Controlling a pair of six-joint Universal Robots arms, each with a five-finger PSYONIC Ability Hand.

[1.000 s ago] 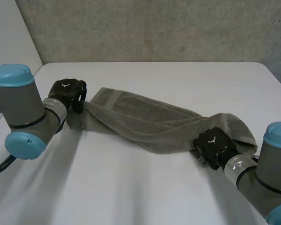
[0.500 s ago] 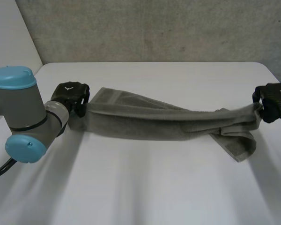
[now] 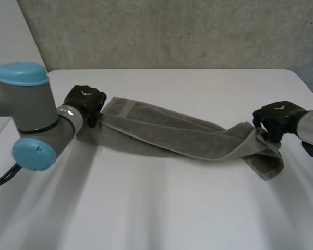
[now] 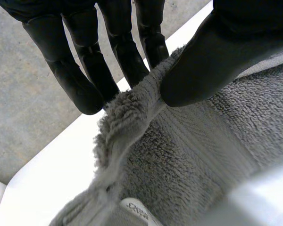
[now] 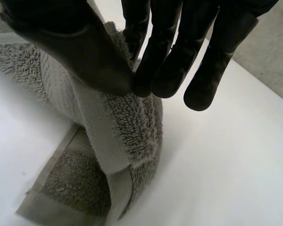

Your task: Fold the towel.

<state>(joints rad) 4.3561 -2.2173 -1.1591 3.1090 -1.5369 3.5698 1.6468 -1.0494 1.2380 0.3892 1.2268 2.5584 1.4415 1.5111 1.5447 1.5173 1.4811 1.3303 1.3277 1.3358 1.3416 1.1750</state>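
Observation:
A grey towel stretches in a twisted band across the white table between my two hands. My left hand is at the towel's left end and pinches the edge between thumb and fingers. At the right end, my right hand pinches a corner of the towel between its thumb and fingers. Below that hand the towel's end hangs down and lies doubled on the table.
A grey wall rises behind the table's far edge. The table's right edge runs close to my right hand. Bare tabletop lies in front of the towel.
My right hand carried its end of the towel from near the front right out to the right, pulling it taut, then came slightly back left and down, so the towel sags. The left hand shifted slightly right.

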